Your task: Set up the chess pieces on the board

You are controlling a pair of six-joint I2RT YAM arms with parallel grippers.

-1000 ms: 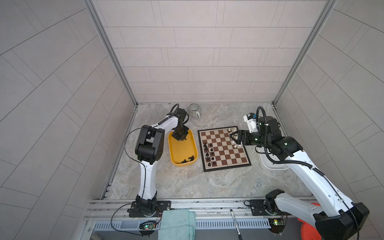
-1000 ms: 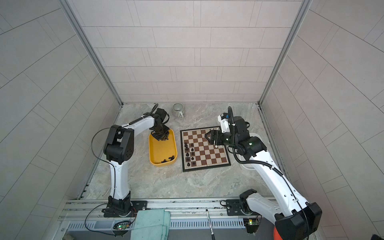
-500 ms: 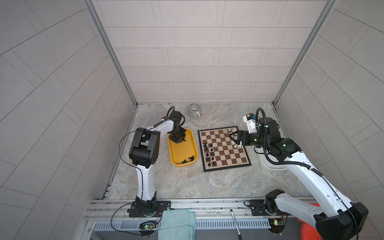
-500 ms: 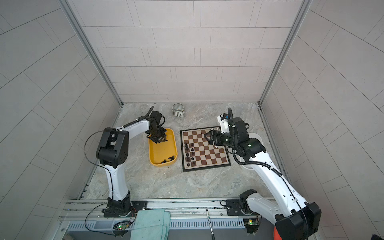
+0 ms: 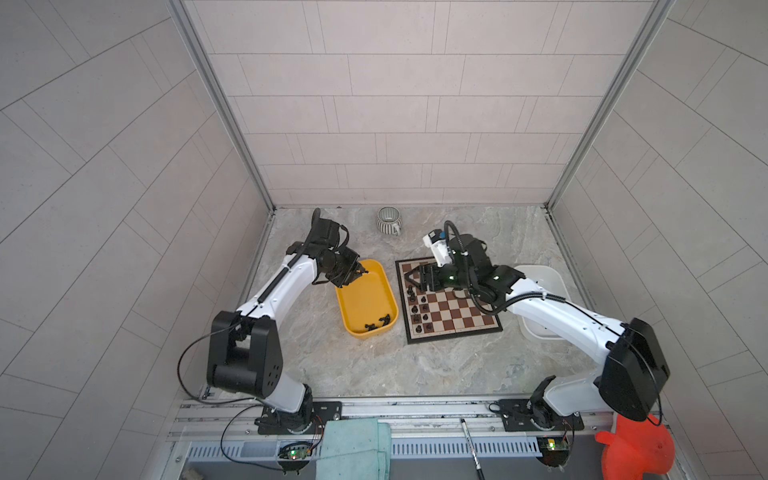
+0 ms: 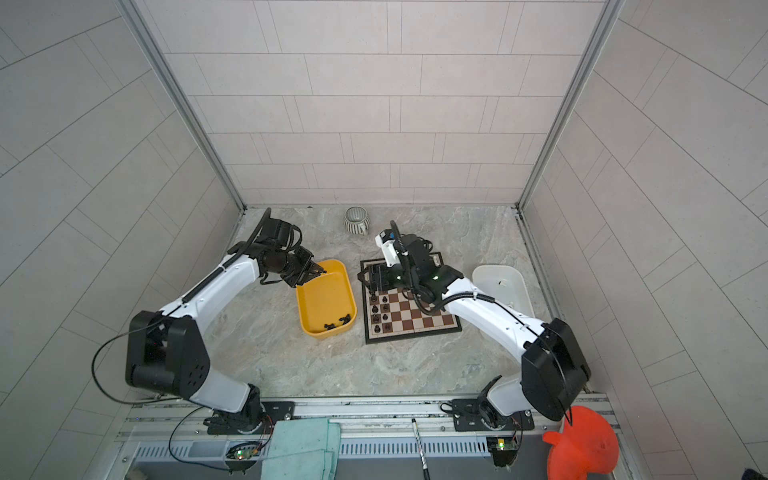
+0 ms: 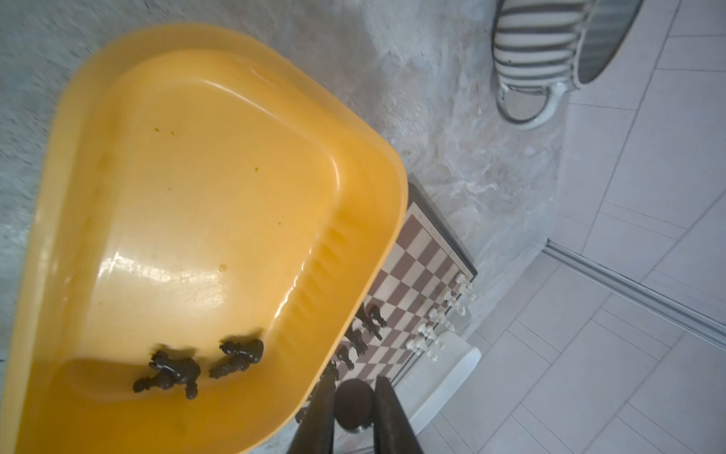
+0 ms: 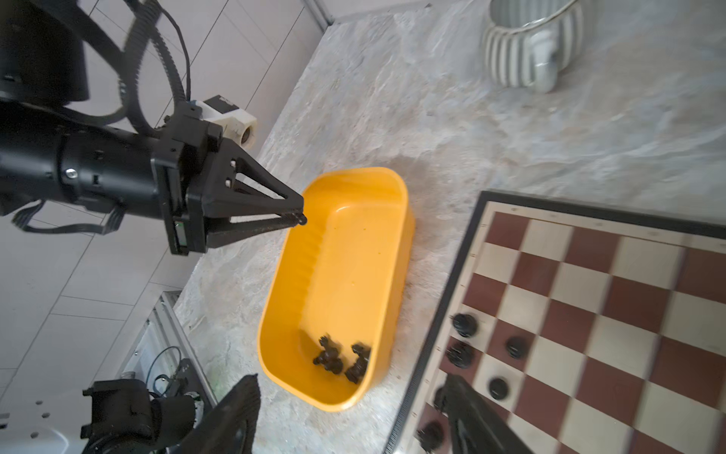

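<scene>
The left gripper (image 5: 360, 272) hung over the far end of the yellow tray (image 5: 365, 293), its fingers (image 7: 320, 416) clamped on a single black chess piece (image 7: 353, 405), which showed as a round dark base in the left wrist view. A few more black pieces (image 8: 341, 358) lay tumbled together at the near end of that tray.

The chessboard (image 5: 455, 309) lay flat on the table (image 5: 415, 365), just to the right of the yellow tray in both top views. Standing black chess pieces (image 5: 419, 308) filled part of its two left-hand columns. White chess pieces (image 7: 440, 318) stood in rows along the opposite edge, hidden under the right arm in both top views.

The right gripper (image 5: 409, 281) hovered over the board's far left corner with its fingers (image 8: 235, 416) spread wide apart and nothing between them. In the right wrist view, one finger was over the black pieces and the other over the table beside the tray.

A white tray (image 5: 540, 278) sat right of the board, and a striped mug (image 5: 388, 220) stood near the back wall.
</scene>
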